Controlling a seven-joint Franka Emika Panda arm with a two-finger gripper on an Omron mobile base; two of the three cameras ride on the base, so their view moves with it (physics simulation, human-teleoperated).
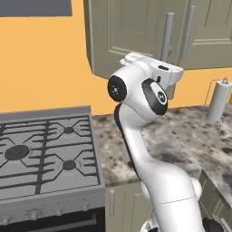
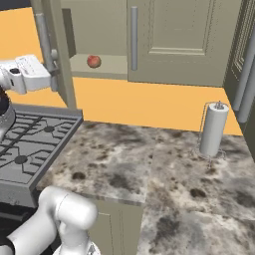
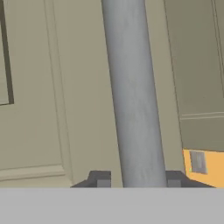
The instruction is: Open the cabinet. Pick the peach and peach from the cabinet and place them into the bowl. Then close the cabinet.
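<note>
Our gripper (image 3: 138, 179) straddles the cabinet's (image 2: 174, 40) left door handle (image 3: 132, 92), jaws slightly parted, apparently not clamping. Door swung ajar; a peach (image 2: 93, 61) sits beyond, inside. Next we judge: withdraw, reach in

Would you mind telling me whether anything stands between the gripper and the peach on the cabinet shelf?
Yes: the swung-out left door. The gripper straddles its bar handle on the outer face, while the reddish peach sits on the shelf behind that door. The right door is shut, beside the peach.
</note>
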